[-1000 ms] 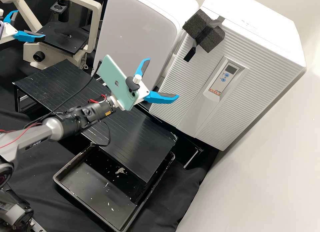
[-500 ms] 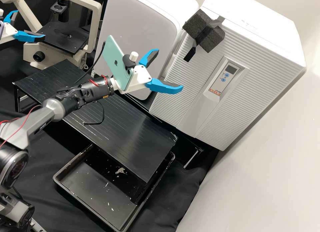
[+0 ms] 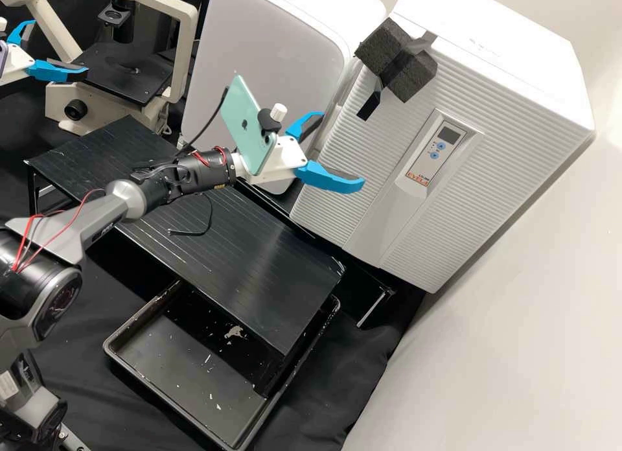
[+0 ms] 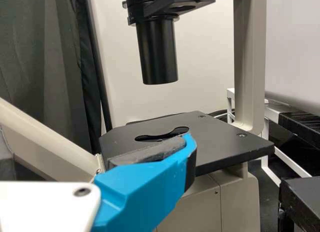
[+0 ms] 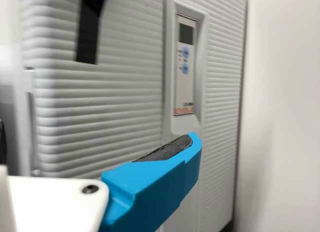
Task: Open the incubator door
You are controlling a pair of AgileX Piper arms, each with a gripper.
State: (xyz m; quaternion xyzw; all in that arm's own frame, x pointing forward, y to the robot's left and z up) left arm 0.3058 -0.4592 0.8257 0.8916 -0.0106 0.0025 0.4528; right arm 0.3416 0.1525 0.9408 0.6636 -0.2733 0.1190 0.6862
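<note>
High view: the right hand (image 3: 342, 150) points at the incubator (image 3: 505, 153), spread wide, empty.

A white wall (image 3: 505, 347) borders creased black cloth (image 3: 337, 373), where a black stand (image 3: 278, 269) partly covers a flecked tray (image 3: 188, 373). A beige microscope (image 3: 97, 100) stands near a white cabinet (image 3: 272, 56); a dark curtain (image 4: 40, 47) hangs in folds.
</note>
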